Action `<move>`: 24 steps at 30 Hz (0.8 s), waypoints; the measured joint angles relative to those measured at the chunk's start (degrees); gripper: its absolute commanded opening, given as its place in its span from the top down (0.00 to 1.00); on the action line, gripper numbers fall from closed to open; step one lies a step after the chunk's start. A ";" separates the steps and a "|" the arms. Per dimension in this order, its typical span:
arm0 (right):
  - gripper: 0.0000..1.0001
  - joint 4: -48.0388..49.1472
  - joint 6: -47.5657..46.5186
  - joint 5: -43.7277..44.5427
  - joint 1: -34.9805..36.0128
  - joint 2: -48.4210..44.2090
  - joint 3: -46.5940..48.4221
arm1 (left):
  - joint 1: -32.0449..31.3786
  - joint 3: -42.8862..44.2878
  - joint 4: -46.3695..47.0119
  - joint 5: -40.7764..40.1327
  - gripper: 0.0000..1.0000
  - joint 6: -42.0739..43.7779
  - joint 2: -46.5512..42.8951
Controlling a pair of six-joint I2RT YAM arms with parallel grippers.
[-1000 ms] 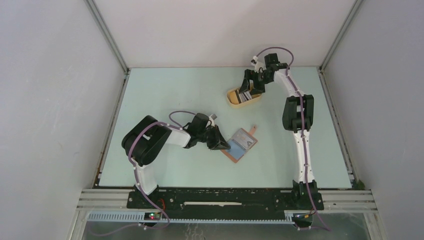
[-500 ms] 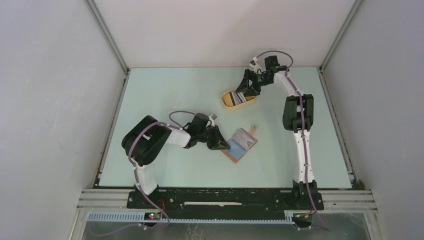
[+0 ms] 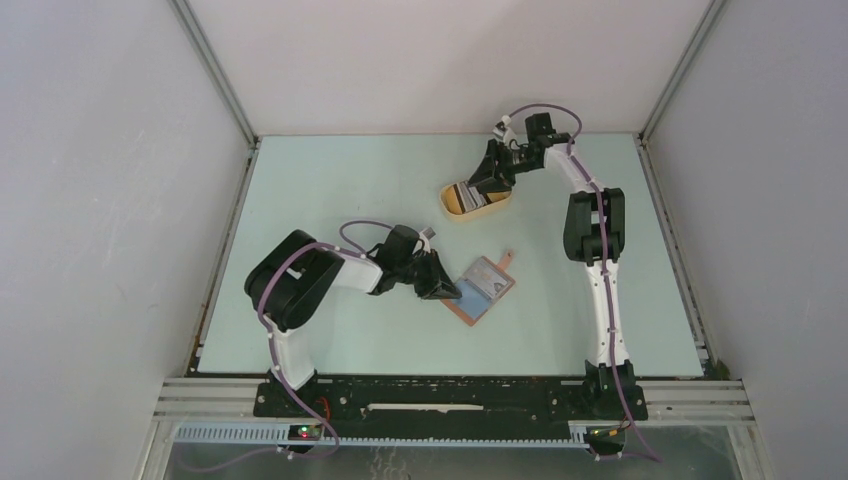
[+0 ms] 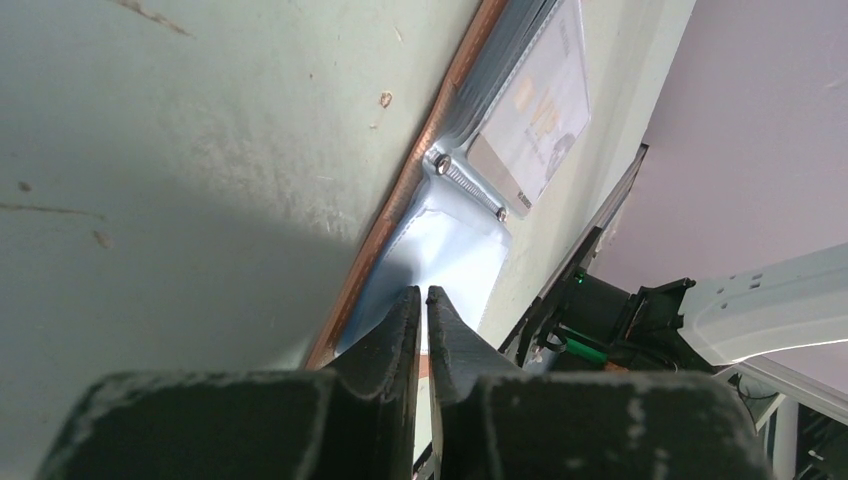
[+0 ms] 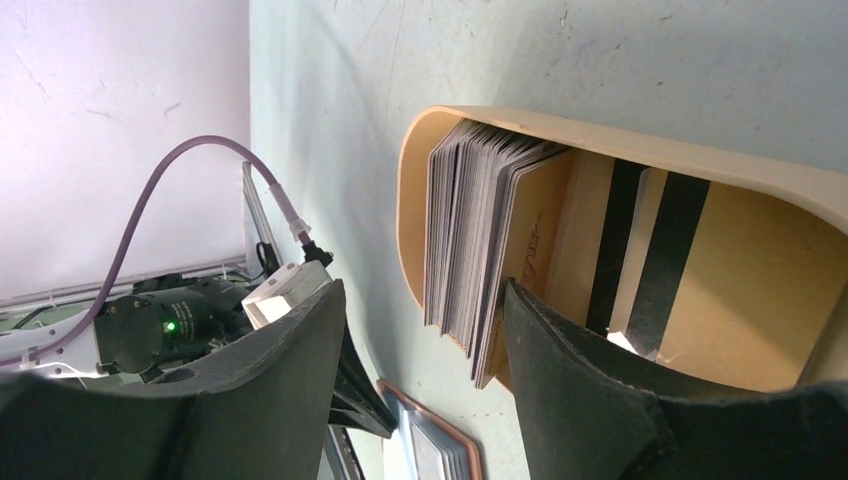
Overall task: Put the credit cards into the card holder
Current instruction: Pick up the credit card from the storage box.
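- The pale green table (image 3: 330,180) is carrying everything. From its middle, the tray is sitting at about 1 o'clock and the wallet at about 4 o'clock, well apart.
- Your right arm is reaching to the far side. The right gripper (image 5: 425,300) is hanging over the tray with its jaws apart, one on each side of the card stack. Neither jaw is visibly pressing on a card.
- Your left arm is lying low, and the left gripper (image 4: 423,295) is sitting at 9 o'clock of the wallet. Its jaws are all but together, with the tips on the wallet's clear inner sleeve. You cannot tell whether a leaf is being pinched.
- The yellow oval tray (image 5: 620,150) is holding the stack on edge at one end, and two striped cards are lying flat on its floor.
- The card holder (image 3: 480,288) is lying open at 6 o'clock of the tray, pockets up and snap tab pointing to 1 o'clock. It is looking soft and light, so it is likely to slide or fold unless held down.
- The credit cards (image 5: 470,230) are standing packed face to face.
  - They are looking thin, stiff, light and slick, so several are likely to lift together.
  - Consider taking only the outermost card, pinching its flat faces close to the free upper edge.
  - Squeezing the whole stack is risking a fan-out or a tipped tray.
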 measured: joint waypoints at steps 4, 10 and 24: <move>0.28 -0.85 -0.72 1.75 0.83 0.02 0.02 | 0.00 0.15 -0.04 0.17 0.89 0.02 0.20; 0.23 -2.78 -2.29 6.21 2.54 0.37 0.31 | 0.02 0.15 0.00 0.33 0.89 0.00 0.28; 0.24 -4.55 -3.39 9.53 4.46 1.46 0.61 | 0.02 0.15 0.02 0.33 0.89 0.00 0.31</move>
